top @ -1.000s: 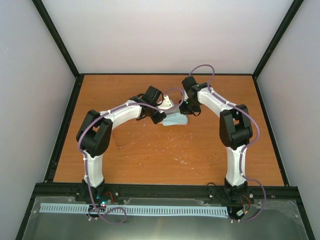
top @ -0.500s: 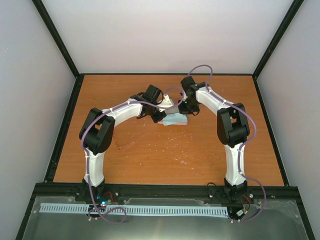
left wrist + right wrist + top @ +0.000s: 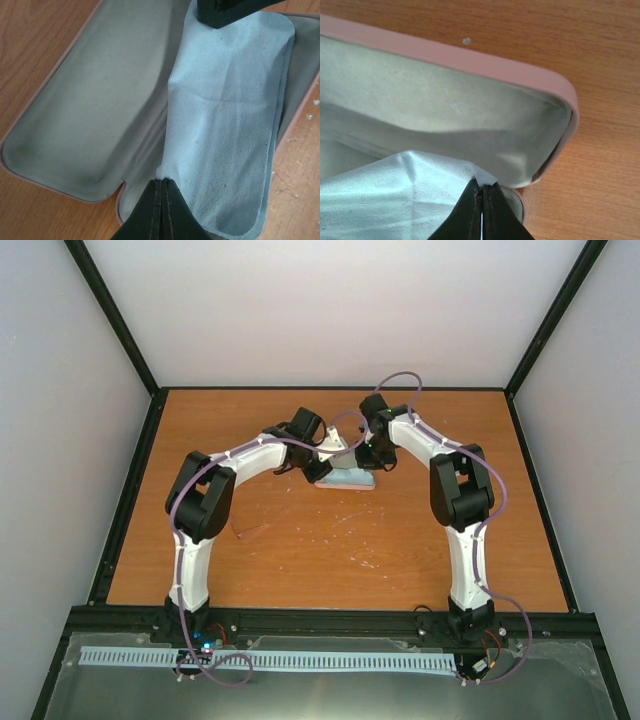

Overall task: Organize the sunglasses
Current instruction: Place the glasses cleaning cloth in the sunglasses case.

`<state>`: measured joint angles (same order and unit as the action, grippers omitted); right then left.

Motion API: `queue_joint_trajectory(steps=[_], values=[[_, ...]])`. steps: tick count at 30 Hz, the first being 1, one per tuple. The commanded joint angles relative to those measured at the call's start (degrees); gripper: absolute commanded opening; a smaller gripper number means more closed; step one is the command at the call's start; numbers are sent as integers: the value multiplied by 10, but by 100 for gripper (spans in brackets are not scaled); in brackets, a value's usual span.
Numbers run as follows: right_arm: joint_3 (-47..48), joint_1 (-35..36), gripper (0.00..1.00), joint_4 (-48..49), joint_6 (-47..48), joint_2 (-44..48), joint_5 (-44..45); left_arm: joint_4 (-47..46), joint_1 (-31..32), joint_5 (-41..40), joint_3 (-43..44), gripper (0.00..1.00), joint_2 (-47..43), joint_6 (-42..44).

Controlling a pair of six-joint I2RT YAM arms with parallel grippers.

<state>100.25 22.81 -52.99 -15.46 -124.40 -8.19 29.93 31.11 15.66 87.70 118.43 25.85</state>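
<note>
The pink case (image 3: 75,120) lies open on the table, its grey lining showing; its rim also shows in the right wrist view (image 3: 470,61). The light blue cloth (image 3: 230,115) lies folded over one half of the case. My left gripper (image 3: 162,181) is shut on the cloth's near edge. My right gripper (image 3: 482,187) is shut on the cloth's (image 3: 380,190) opposite corner, and its fingers (image 3: 225,11) show in the left wrist view. In the top view both grippers, left (image 3: 320,472) and right (image 3: 372,462), meet at the cloth (image 3: 348,480). The sunglasses are not in view.
The wooden table (image 3: 300,540) has black rails along its edges and white walls on three sides. Pale scuff marks (image 3: 360,562) dot the wood in front of the case. Both arms arch over the far middle of the table.
The left arm's elbow has swung right and a little farther away. Both grippers stay at the case, and the cloth has shifted slightly left.
</note>
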Motion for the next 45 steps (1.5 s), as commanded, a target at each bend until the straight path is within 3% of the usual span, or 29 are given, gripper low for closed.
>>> queue_joint_trajectory(steps=[1, 18, 45], values=[[30, 1, 3, 0, 1, -18, 0, 8, -14, 17, 41, 1, 19, 19], [103, -4, 3, -8, 6, -64, 23, 34, -38, 31, 116, 1, 77, 41], [62, -17, 3, 70, 6, -9, 45, 63, -59, 34, 195, 1, 126, 62]])
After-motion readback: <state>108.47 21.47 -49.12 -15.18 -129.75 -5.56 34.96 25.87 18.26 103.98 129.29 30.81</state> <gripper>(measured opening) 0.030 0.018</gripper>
